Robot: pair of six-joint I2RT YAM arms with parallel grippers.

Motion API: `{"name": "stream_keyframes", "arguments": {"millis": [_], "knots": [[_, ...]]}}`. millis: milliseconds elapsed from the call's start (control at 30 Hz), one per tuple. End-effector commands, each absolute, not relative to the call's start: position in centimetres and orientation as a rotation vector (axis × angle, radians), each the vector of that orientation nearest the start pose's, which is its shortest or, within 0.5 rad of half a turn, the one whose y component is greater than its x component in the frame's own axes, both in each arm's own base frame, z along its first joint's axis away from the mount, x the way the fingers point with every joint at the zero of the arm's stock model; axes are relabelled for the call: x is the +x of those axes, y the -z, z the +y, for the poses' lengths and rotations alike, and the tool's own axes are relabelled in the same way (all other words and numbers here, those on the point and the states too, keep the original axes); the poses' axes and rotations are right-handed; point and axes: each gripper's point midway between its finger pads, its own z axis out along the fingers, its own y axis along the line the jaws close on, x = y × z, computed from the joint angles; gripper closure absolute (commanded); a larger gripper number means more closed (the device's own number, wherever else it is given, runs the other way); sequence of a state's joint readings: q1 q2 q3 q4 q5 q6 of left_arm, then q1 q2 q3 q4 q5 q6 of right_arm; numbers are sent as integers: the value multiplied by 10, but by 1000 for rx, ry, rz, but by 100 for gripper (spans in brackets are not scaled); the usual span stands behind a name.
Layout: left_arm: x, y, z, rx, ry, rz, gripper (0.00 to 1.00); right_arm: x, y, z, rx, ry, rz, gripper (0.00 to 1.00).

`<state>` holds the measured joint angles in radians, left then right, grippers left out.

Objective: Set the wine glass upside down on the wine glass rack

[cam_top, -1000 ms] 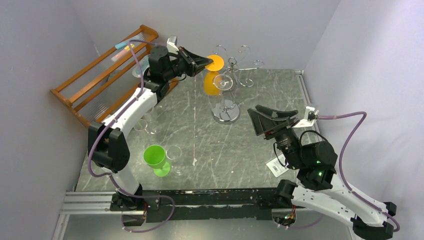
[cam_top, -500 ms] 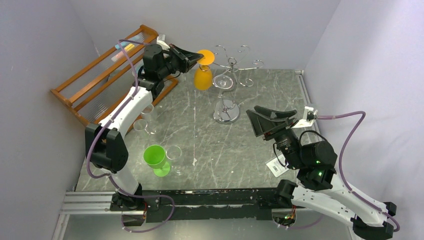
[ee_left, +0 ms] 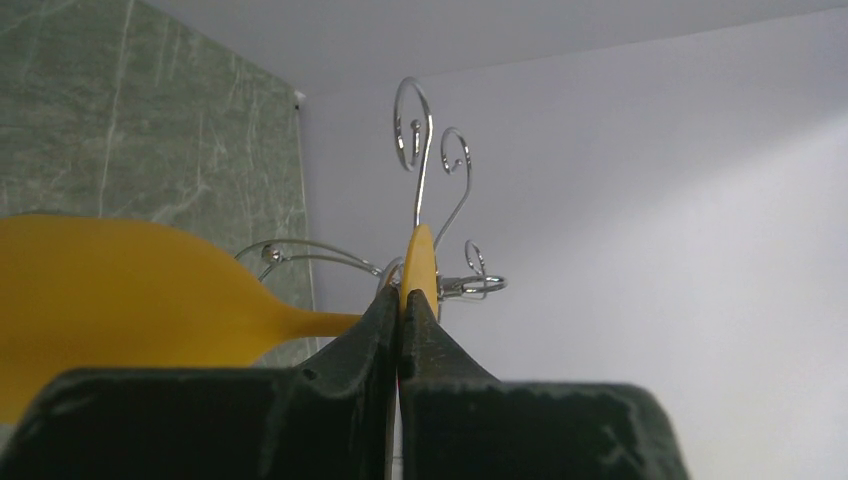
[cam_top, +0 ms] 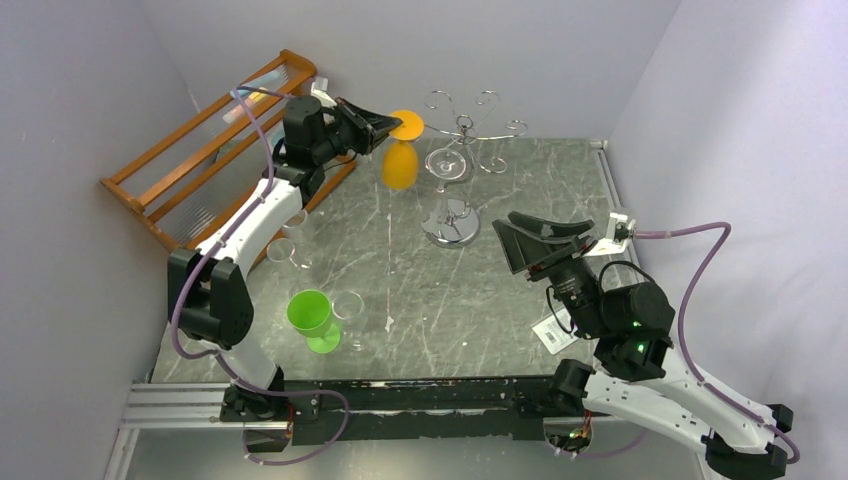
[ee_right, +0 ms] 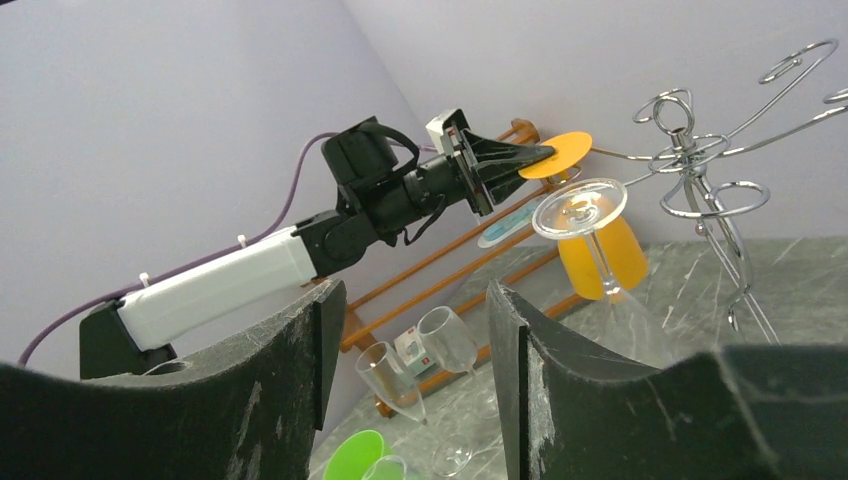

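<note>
A grey marbled surface (cam_top: 450, 300) fills the walled work cell, with an orange-brown wooden tiered shelf (cam_top: 170, 150) leaning along its far left edge. The left arm (cam_top: 255, 215) stretches up and back toward the far wall, while the right arm (cam_top: 640, 400) is folded low on the right with its end effector (cam_top: 505, 235) raised off the surface, its fingers apart and gripping nothing. At the back centre stands the wine glass rack (cam_top: 450, 232), silver wire loops curling out from a post on a round chrome base. A clear wine glass (cam_top: 447, 165) already hangs on it, bowl down. Just beside the rack's left arms, the orange wine glass (cam_top: 399, 165) hangs upside down in the air. The left end effector (cam_top: 390, 125) is clamped on the rim of its flat foot, and the left wrist view shows the fingers pinched tight on the disc; whether the foot touches a wire loop cannot be told. Near the front left, a green goblet (cam_top: 312, 315) stands upright with a clear glass (cam_top: 348, 305) just beside it and another clear glass (cam_top: 283, 250) further back. A white barcode tag (cam_top: 553, 333) lies by the right arm.
</note>
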<state>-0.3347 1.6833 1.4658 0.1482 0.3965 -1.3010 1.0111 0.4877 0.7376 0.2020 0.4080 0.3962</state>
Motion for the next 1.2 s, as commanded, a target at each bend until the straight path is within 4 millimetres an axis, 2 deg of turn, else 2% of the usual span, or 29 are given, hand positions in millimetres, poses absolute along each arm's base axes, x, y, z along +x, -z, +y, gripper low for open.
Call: {"name": "stream_keyframes", "arguments": {"millis": [0,133,500,700,933,1067,1167], "knots": [[442,-374,-267,-455,1546,1767,95,176,-421,178,19,-1010,1238,42],[435,-369,-267,-427,1541,1790,89,177,-419,179,21,-1014,1240,42],[420,-352,-268,-375,1515,1880,62,180,-416,180,38,-1013,1253,42],[398,-350,-258,-318,1443,1893,39,180,-413,181,49,-1019,1271,42],[368,-322,-223,-202,1250,1975,22,185,-400,188,39,-990,1371,38],[345,-307,-195,-80,1010,2033,19,185,-388,193,29,-989,1422,36],[319,-301,-169,62,797,2087,24,187,-373,198,25,-973,1484,36]]}}
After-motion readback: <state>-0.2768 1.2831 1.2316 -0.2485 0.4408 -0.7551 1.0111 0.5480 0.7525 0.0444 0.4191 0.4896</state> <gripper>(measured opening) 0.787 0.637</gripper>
